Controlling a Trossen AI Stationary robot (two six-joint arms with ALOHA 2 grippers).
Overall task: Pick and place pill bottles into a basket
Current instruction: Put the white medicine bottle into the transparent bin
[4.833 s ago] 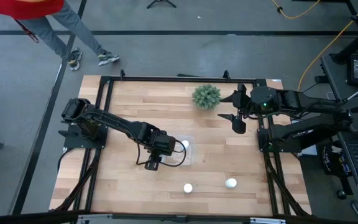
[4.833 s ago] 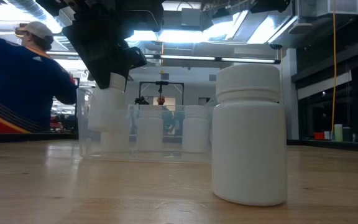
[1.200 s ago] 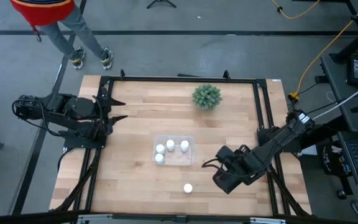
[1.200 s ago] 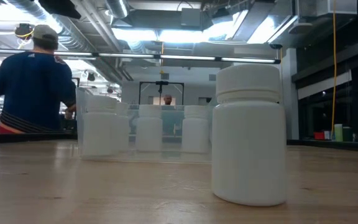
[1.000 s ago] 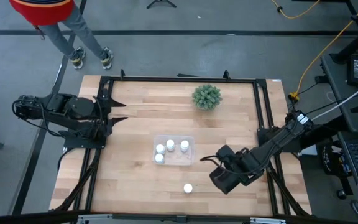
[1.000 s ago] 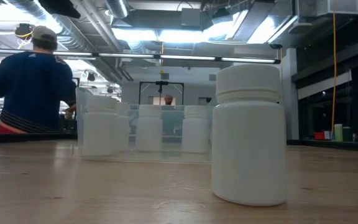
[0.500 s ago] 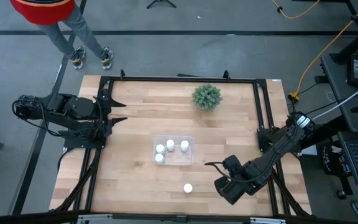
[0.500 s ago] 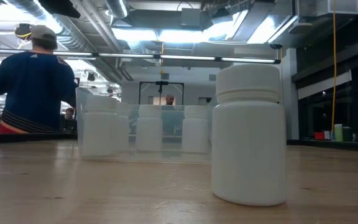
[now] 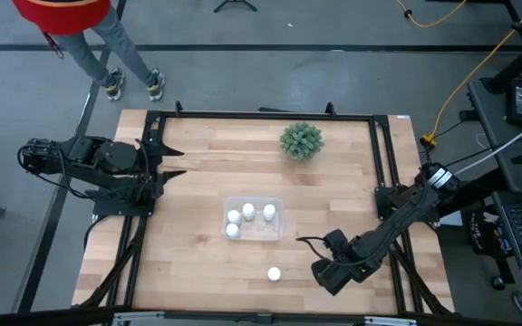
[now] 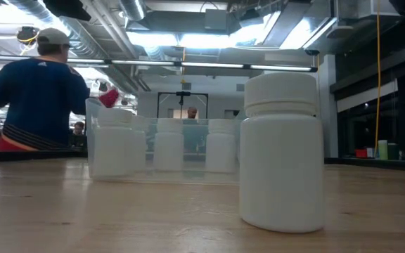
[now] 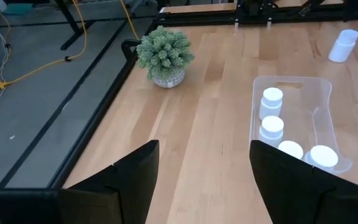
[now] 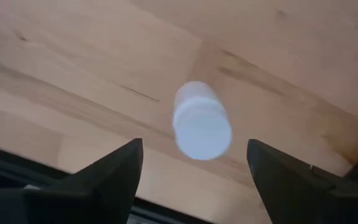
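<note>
The clear basket (image 9: 254, 220) sits mid-table with several white pill bottles standing in it; it also shows in the left wrist view (image 11: 323, 106) and the low view (image 10: 93, 140). One loose bottle (image 9: 274, 273) stands near the table's near edge and looms large in the low view (image 10: 282, 151). Another loose bottle (image 12: 202, 122) stands upright on the wood below my right gripper (image 12: 194, 143), between its open fingers, which stand apart from it. The high view hides that bottle under my right gripper (image 9: 327, 274). My left gripper (image 9: 172, 159) is open and empty at the table's left edge.
A green spiky plant (image 9: 301, 141) stands at the far middle of the table. The black frame rail runs along the near edge close to my right gripper. A person (image 10: 37, 98) stands beyond the table's far left corner.
My right gripper has gone toward the table's near edge and stands over the loose right-hand bottle, its fingers still open. The bottle my left gripper held now stands in the basket; the loose bottles and the basket have stayed where they were.
</note>
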